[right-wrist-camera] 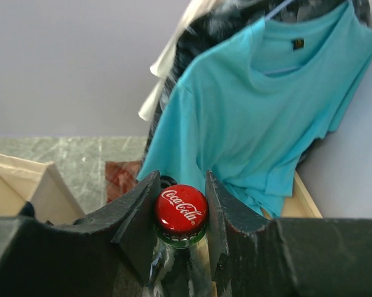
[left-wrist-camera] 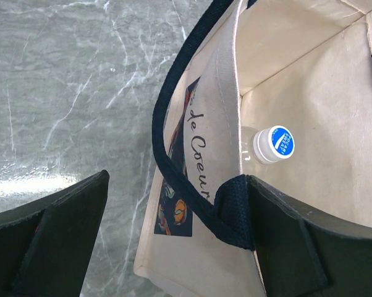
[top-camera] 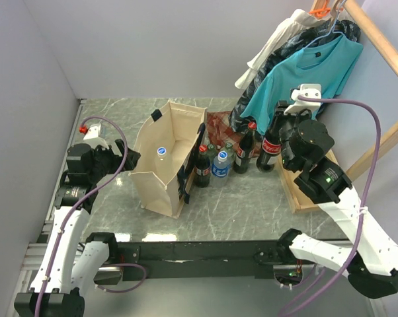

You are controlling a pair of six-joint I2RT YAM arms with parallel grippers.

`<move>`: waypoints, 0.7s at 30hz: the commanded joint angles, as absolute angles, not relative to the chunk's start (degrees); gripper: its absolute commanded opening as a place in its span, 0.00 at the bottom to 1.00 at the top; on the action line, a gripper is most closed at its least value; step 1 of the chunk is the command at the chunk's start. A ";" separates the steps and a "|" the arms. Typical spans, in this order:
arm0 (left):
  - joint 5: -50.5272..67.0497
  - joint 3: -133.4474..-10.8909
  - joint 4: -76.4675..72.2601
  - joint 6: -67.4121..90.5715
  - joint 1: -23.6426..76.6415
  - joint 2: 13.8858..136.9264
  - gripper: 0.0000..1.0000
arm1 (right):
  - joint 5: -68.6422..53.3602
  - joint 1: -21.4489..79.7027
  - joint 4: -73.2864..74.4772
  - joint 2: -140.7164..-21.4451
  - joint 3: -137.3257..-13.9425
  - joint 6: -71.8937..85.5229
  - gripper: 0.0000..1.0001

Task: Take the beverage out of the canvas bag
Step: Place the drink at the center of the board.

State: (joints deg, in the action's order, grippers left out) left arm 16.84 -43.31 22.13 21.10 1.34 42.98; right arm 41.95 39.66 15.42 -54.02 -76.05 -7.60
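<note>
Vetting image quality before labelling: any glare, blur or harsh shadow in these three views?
Left wrist view: a bright glare streak on the table, the blue cap sharp. Right wrist view: red cap crisp, teal shirt slightly softer. Top view: even light, only faint shadow by the bag.

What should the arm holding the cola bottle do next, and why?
Probably lower the bottle to the table before letting go: the right fingers are shut on the neck of the cola bottle, which is held in the air outside the canvas bag, near other bottles.

Open beige canvas bag upright, blue-capped bottle inside
</note>
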 commanded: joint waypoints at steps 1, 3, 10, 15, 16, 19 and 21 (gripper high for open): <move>17.40 -44.03 21.45 20.65 1.50 42.80 0.96 | 39.38 36.48 3.16 -51.59 -76.38 -4.75 0.00; 17.32 -43.95 21.45 20.65 1.49 42.72 0.96 | 39.03 35.16 2.55 -51.68 -75.16 -4.22 0.00; 17.14 -44.03 21.53 20.65 1.49 42.63 0.96 | 37.62 30.50 0.09 -52.29 -71.55 -2.64 0.00; 17.14 -44.03 21.53 20.65 1.49 42.63 0.96 | 36.48 27.34 -4.91 -52.64 -66.98 -1.58 0.00; 17.14 -44.03 21.53 20.65 1.49 42.71 0.96 | 36.82 26.64 -5.70 -52.82 -66.36 -1.50 0.00; 17.31 -44.03 21.45 20.65 1.49 42.72 0.96 | 36.30 24.45 -9.75 -53.79 -63.55 -1.23 0.00; 17.23 -44.03 21.53 20.57 1.58 42.71 0.96 | 35.25 23.38 -11.68 -55.01 -62.23 -0.62 0.00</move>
State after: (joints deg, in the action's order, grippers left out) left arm 16.84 -43.31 22.13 21.10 1.34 42.98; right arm 36.21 25.82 7.22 -55.05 -61.28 -2.11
